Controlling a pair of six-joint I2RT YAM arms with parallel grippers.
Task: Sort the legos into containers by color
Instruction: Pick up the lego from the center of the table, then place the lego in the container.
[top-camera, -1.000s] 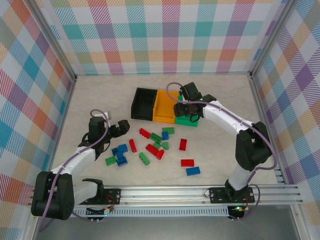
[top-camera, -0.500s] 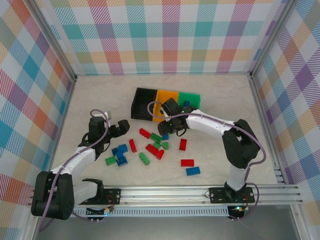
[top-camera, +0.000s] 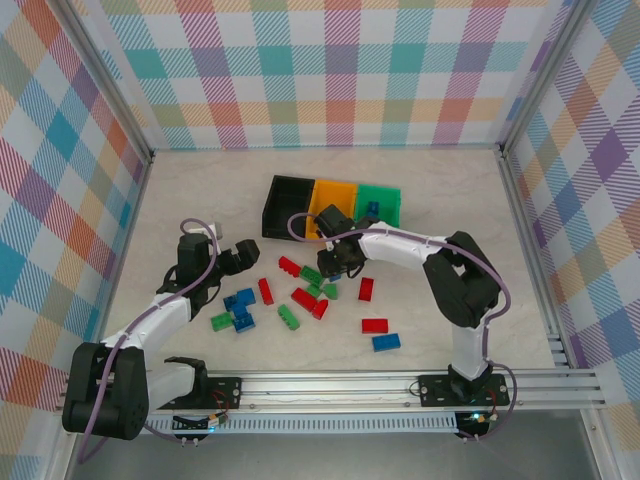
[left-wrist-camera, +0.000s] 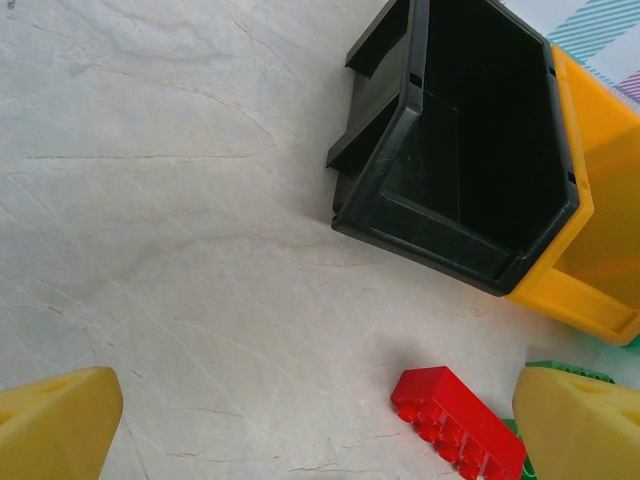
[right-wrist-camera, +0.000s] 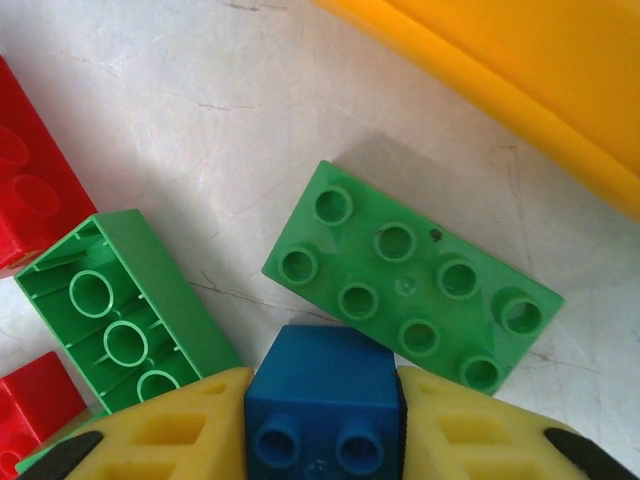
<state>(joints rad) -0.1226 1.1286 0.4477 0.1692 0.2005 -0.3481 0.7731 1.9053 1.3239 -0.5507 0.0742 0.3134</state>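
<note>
I can read no writing, number or brand anywhere. The studs of the blue brick (right-wrist-camera: 322, 375) pinched in my right hand (right-wrist-camera: 322, 410) look blank.

Overhead camera looks down from the near side on the whole table (top-camera: 200, 190). Left wrist camera looks down on the black bin (left-wrist-camera: 470, 150) and orange bin (left-wrist-camera: 600, 230). Right wrist camera, very close over a blue brick (right-wrist-camera: 325, 395), shares the orange bin's edge.

2 arms (top-camera: 160, 320) of white links and black joints, each with a lilac cable (top-camera: 196, 220); gripper fingers (right-wrist-camera: 215, 400) yellow.
</note>
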